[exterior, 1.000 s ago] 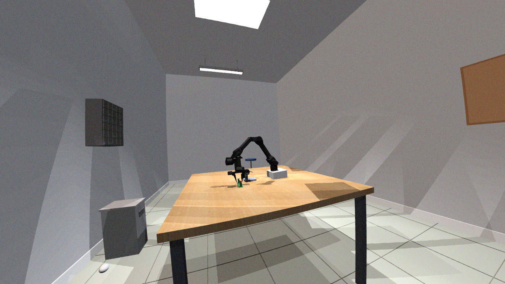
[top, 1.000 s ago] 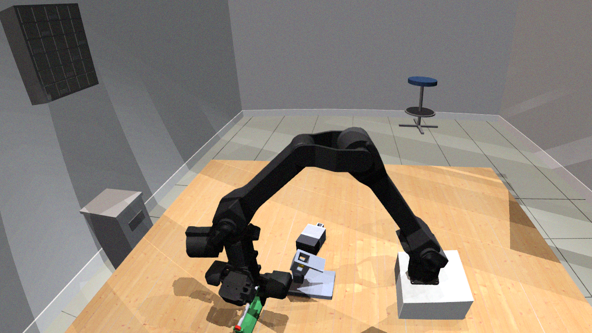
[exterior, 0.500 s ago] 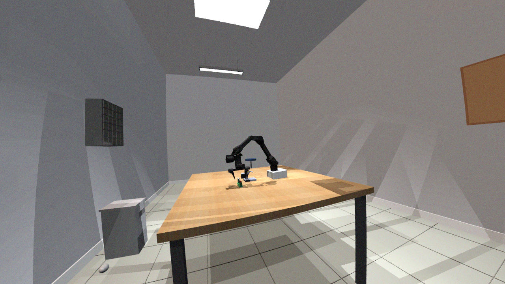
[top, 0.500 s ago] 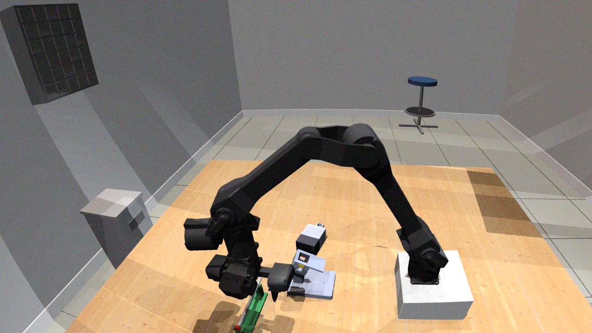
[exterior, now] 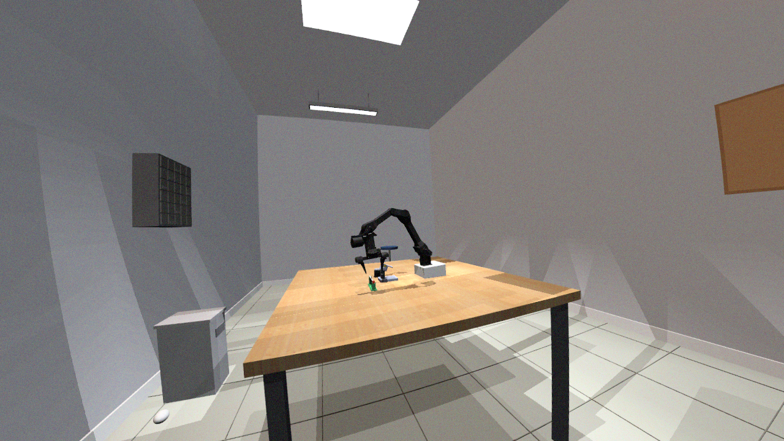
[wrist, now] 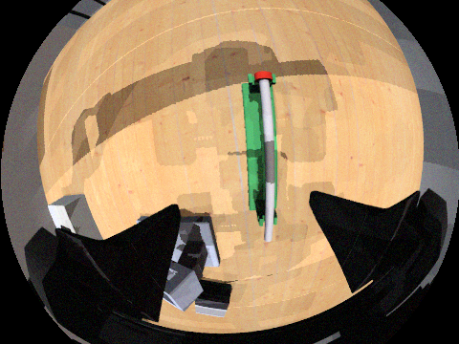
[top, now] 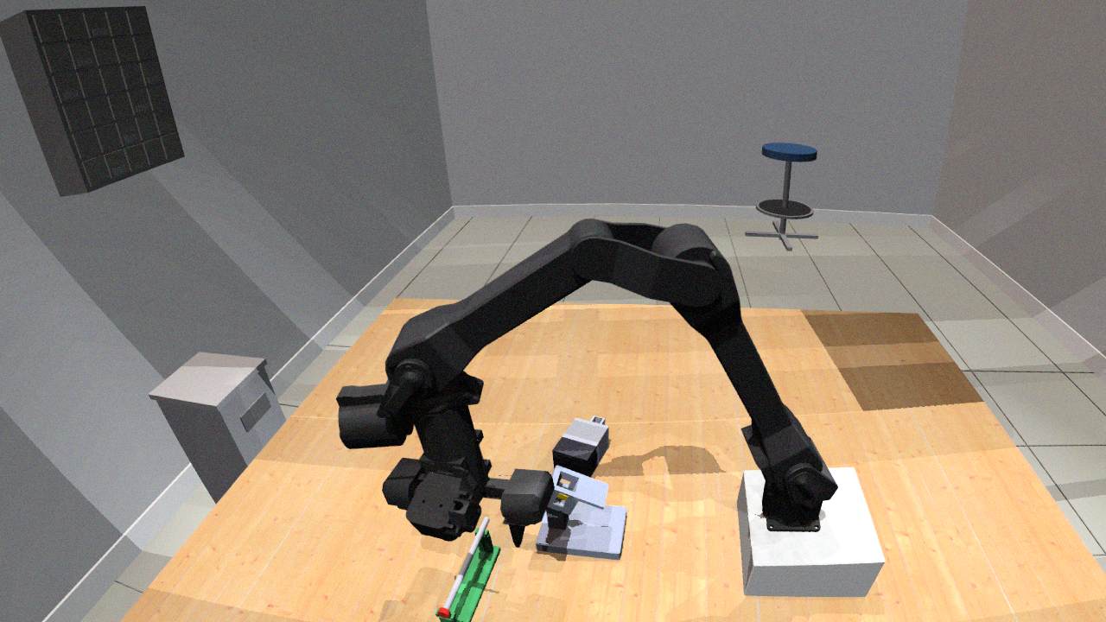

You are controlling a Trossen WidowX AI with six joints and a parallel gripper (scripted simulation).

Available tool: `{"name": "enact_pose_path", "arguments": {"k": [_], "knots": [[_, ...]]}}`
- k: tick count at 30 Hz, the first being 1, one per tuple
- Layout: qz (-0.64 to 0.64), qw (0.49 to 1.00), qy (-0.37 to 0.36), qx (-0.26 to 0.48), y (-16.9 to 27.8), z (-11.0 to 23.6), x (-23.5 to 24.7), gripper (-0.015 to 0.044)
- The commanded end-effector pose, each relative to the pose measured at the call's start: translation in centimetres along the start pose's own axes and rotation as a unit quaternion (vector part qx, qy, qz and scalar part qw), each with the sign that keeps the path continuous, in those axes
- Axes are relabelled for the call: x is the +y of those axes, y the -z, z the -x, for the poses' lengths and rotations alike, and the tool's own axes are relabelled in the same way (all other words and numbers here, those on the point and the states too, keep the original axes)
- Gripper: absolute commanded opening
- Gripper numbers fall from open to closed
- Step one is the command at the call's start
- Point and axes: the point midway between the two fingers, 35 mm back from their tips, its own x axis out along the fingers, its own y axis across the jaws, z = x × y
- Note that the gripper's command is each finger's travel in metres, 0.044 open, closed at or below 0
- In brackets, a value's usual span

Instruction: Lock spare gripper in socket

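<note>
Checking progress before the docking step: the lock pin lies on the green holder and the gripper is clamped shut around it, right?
Not quite. The lock pin does lie on the green holder, but the gripper is open above it, holding nothing; the wrist view shows both fingers spread wide apart.

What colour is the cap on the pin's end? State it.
Red cap, on the white-and-grey pin; clearest in the wrist view.

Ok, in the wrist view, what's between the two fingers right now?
The lock pin on its green cradle lies on the table below, in the gap between the open fingers. Nothing is gripped; the gripper hangs above it, as the wrist view shows.
</note>
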Motion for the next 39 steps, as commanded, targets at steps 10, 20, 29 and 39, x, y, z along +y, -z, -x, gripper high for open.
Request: {"name": "enact_pose_path", "arguments": {"k": [10,20,29,39], "knots": [[0.0,1.0,-0.009,0.002,-0.1,3.0,0.7,0.044],[0.0,1.0,-0.015,0.004,-0.2,4.4,0.9,0.044],[0.0,1.0,-0.015,0.004,-0.4,9.1,1.5,0.044],[-0.071,0.981,0.03,0.179,14.8,6.7,3.1,0.044]]}}
